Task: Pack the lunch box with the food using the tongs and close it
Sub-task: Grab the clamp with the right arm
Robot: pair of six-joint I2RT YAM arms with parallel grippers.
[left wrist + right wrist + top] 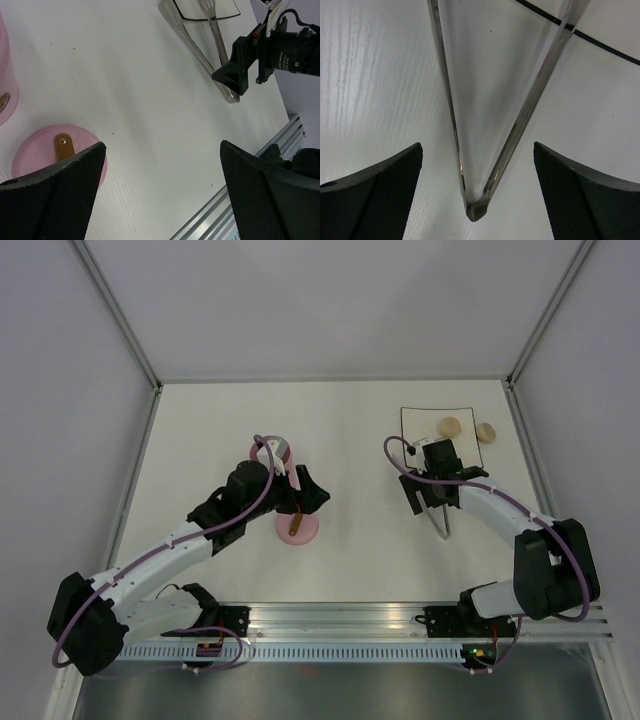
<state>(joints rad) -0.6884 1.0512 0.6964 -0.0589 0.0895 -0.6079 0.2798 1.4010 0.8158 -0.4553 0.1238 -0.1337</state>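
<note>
The pink lunch box [272,450] stands on the left with its lid off. The left arm hides most of it, so I cannot tell what is inside. The lid [298,530] lies flat on the desk [360,440] just beside it. Two beige food balls [450,426] sit at the white plate [415,420]. The tongs [520,125] lie on the desk with their tips at the plate's edge. Their joined end sits between the fingers of the spread right claw [477,150]. The left claw [162,160] hangs spread and empty over the lid.
</note>
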